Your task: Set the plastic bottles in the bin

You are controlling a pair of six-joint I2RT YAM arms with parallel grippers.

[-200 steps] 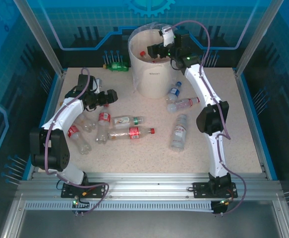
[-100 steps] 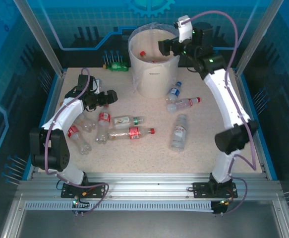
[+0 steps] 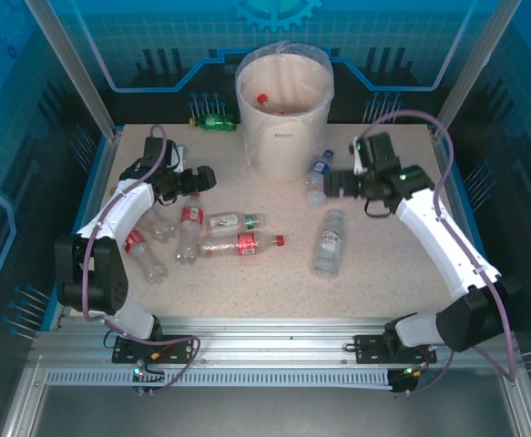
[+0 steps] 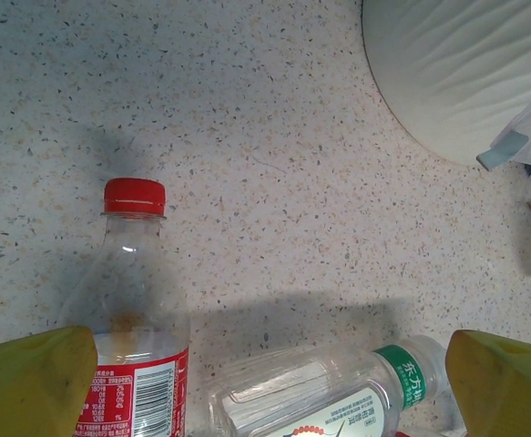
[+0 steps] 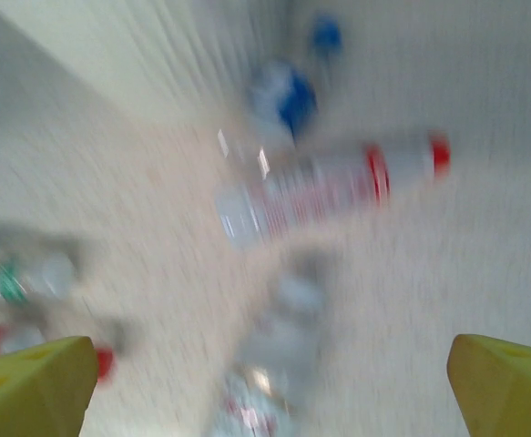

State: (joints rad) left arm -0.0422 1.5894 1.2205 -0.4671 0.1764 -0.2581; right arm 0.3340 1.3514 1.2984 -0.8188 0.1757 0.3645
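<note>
The off-white bin [image 3: 283,137] stands at the back centre, with a red-capped bottle [image 3: 262,98] inside. Several plastic bottles lie on the table: a green one [image 3: 218,122], a blue-capped one [image 3: 318,168], a white-labelled one [image 3: 330,241] and a red-labelled cluster [image 3: 242,244]. My left gripper [image 3: 206,177] hangs open above a red-capped bottle [image 4: 136,273] and a green-banded bottle [image 4: 338,391], holding nothing; its wrist-view midpoint is [image 4: 267,387]. My right gripper [image 3: 333,182] is open and empty beside the blue-capped bottle. Its blurred wrist view shows a red-capped bottle [image 5: 329,187] ahead of the gripper [image 5: 270,387].
Blue-framed walls enclose the speckled table [image 3: 393,264]. The bin's lower wall [image 4: 465,73] lies ahead and right of the left gripper. More bottles [image 3: 145,255] lie beside the left arm. Bare table stretches along the front and the right side.
My right arm swung away from above the bin and came down a little over the table right of it, its gripper empty. The left arm has not moved.
</note>
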